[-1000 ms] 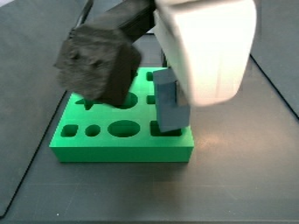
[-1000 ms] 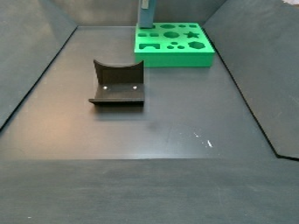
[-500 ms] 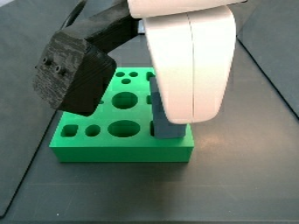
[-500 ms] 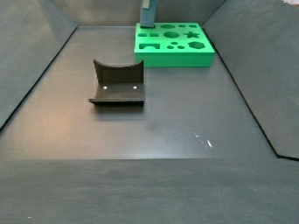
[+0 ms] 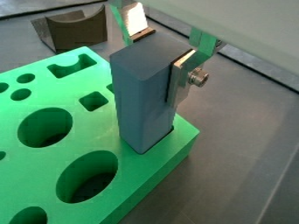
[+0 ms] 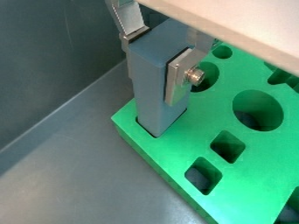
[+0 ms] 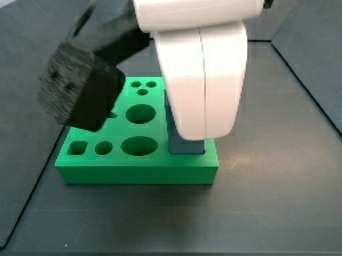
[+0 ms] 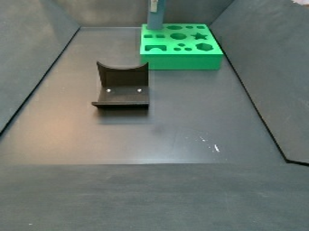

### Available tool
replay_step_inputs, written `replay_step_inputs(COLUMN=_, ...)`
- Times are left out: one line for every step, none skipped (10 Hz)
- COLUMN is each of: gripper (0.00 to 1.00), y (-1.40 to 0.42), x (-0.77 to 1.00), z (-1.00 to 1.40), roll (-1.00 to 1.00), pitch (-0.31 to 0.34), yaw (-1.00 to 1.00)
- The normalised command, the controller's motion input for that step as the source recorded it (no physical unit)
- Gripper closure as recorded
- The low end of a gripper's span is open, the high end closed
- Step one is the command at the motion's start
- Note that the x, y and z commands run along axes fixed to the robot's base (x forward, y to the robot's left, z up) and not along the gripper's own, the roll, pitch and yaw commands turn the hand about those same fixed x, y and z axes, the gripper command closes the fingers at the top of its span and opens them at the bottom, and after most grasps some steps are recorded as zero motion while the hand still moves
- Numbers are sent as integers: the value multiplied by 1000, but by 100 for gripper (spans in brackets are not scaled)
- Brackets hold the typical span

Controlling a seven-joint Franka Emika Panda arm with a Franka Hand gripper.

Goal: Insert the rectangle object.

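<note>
The rectangle object (image 5: 142, 101) is a smooth grey-blue block. It stands upright with its lower end inside the rectangular hole at a corner of the green board (image 5: 70, 131). My gripper (image 5: 158, 57) is shut on the block's upper part, one silver finger (image 5: 184, 74) on each of two opposite faces. Both wrist views show this; the block (image 6: 156, 96), gripper (image 6: 156, 59) and board (image 6: 239, 140) also show in the other. In a side view my white hand (image 7: 201, 70) hides all but the block's foot (image 7: 189, 147) and left edge. In a side view the block (image 8: 154, 13) rises from the board (image 8: 182, 47).
A dark block with a curved notch (image 8: 121, 86) stands on the floor in front of the board, and shows in a wrist view (image 5: 70, 26). The board has several round and shaped holes. Grey walls enclose the floor; one wall (image 6: 47, 70) is close beside the board.
My gripper has moved down with the block, and the block's lower end has sunk deeper into the board's hole. Less of the block shows below my hand.
</note>
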Motion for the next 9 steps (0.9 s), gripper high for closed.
replay_step_inputs(gripper=100, y=0, x=0, z=-303, roll=0, pitch=0, yaw=-29)
replay_step_inputs(gripper=100, y=0, x=49, z=0, roll=0, pitch=60, yaw=0)
replay_step_inputs(gripper=100, y=0, x=0, z=0, roll=0, pitch=4, yaw=0)
replay_step_inputs(gripper=100, y=0, x=329, z=-297, roll=37, pitch=314, yaw=0)
replay_step_inputs(gripper=100, y=0, x=243, z=-269, roll=0, pitch=266, yaw=0)
replay_step_inputs(gripper=100, y=3, x=43, z=-389, roll=-79, pitch=76, yaw=0)
replay_step_inputs(gripper=100, y=0, x=26, z=-269, roll=-83, pitch=0, yaw=0)
replay_step_inputs(gripper=100, y=0, x=37, z=-286, roll=-77, pitch=0, yaw=0)
replay_step_inputs(gripper=100, y=49, x=0, z=-351, roll=-136, pitch=-10, yaw=0)
